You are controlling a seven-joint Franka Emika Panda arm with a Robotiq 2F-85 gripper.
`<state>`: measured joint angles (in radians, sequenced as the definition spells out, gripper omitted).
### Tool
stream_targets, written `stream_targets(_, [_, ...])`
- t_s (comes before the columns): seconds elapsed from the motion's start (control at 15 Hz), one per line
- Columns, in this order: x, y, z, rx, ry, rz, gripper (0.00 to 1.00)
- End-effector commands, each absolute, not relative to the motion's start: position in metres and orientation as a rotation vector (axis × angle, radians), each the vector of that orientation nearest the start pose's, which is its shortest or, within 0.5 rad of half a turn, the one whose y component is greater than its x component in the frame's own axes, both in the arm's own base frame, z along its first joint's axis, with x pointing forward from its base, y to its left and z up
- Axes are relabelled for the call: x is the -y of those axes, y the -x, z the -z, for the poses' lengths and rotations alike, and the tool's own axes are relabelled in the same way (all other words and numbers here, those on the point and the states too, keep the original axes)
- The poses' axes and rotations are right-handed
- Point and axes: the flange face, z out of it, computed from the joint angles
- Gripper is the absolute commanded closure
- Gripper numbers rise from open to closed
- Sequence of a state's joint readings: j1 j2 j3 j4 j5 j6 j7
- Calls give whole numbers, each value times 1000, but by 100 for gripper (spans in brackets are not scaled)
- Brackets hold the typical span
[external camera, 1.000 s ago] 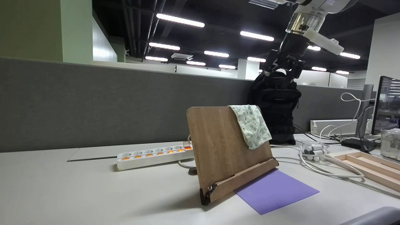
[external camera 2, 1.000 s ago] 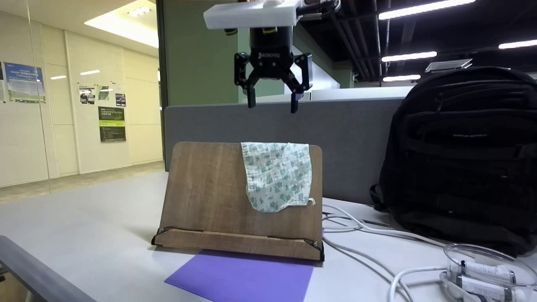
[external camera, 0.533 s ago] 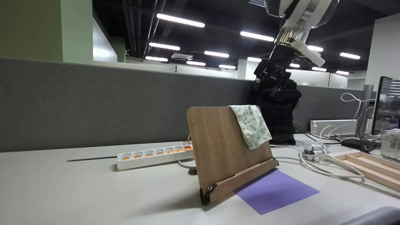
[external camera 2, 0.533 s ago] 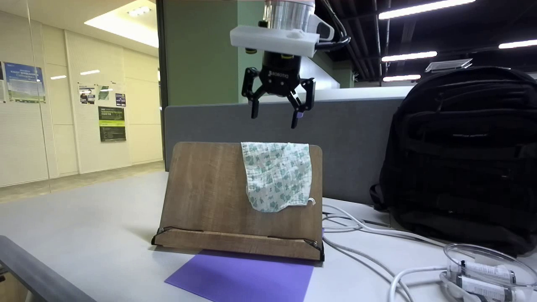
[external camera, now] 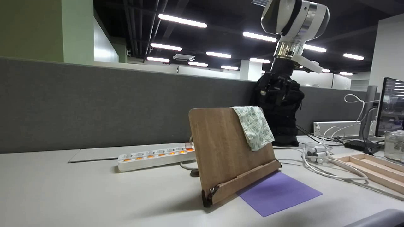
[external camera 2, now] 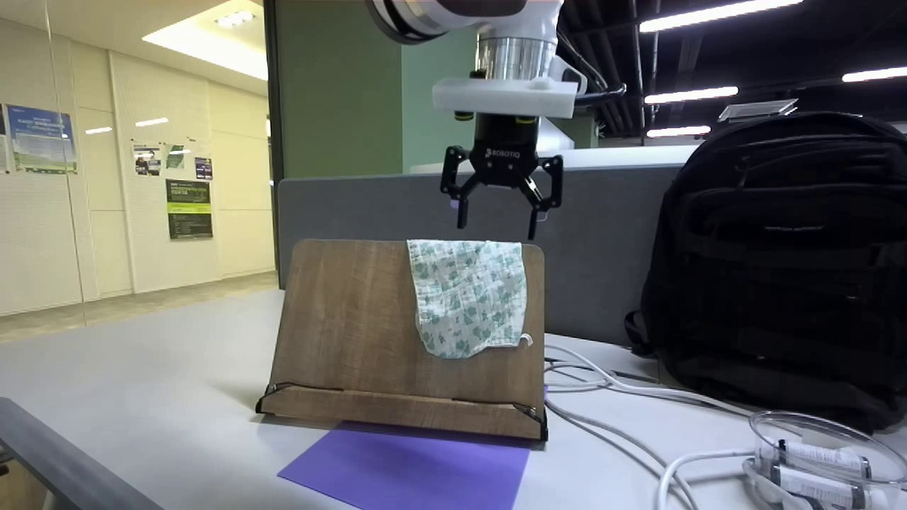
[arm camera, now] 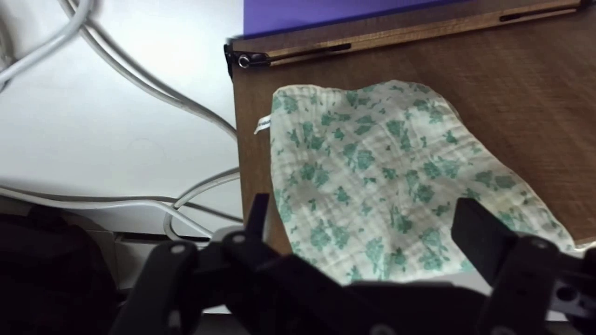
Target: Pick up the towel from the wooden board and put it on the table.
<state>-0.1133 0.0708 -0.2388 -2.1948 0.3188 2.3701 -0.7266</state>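
Note:
The towel, pale with a green print, hangs over the top edge of the wooden board, toward its right end in both exterior views. The board stands tilted on the grey-white table. My gripper is open and empty, with its fingertips just above the board's top edge in that exterior view. In the wrist view the towel lies between and beyond the open fingers; the fingers appear apart from it. The towel's part behind the board is hidden.
A purple sheet lies under the board's front. A black backpack stands against the grey partition. White cables, a clear round container, a power strip and a light wooden tray are on the table.
My gripper has come down toward the board's top edge, moving left in an exterior view and right in another. It stays open. The towel and board have not moved.

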Motion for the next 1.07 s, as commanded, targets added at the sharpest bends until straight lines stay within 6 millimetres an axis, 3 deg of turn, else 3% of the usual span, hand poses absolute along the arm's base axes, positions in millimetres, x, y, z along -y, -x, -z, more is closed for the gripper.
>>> stream_targets(0.0, [186,-536,-359,259,3034,284,0])
stream_targets(0.6, [167,-559,-338,328,3058,333,0])
stream_targets(0.73, [160,-562,-334,352,3050,336,27])
stream_targets(1.0, [148,-564,-330,368,3024,336,55])
